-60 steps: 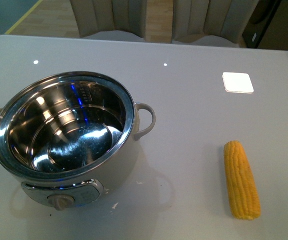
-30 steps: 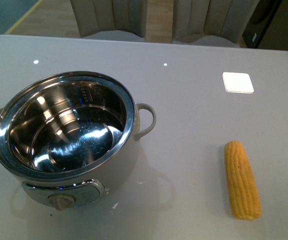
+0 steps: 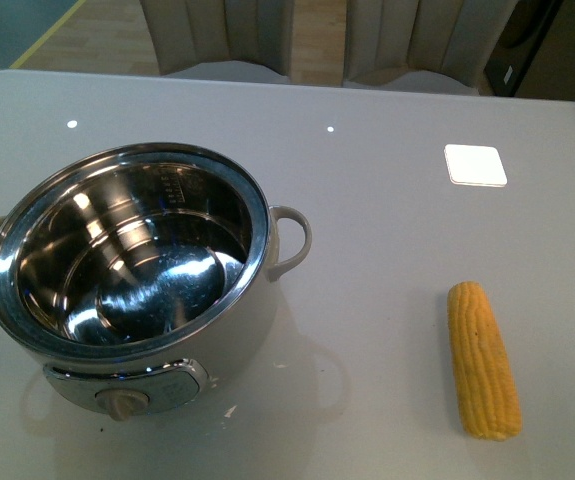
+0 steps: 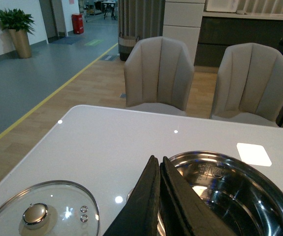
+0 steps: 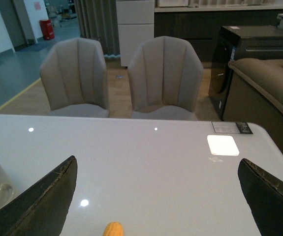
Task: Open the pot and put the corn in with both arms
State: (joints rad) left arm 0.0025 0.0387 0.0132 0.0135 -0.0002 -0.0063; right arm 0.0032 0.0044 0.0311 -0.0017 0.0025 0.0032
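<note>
The yellow corn cob (image 3: 483, 362) lies on the white bench (image 3: 387, 230), well right of the open cream-white electric pot (image 3: 250, 330), long axis running away from the robot, near end angled slightly right. The round glass lid (image 4: 40, 214) sits left of the pot. The left end effector (image 4: 159, 160) is clenched empty by the pot rim, and the right end effector (image 5: 157, 162) is spread wide over the corn.

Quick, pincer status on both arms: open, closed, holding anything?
Left pincer: closed, holding nothing.
Right pincer: open wide, holding nothing; corn not yet gripped.
</note>
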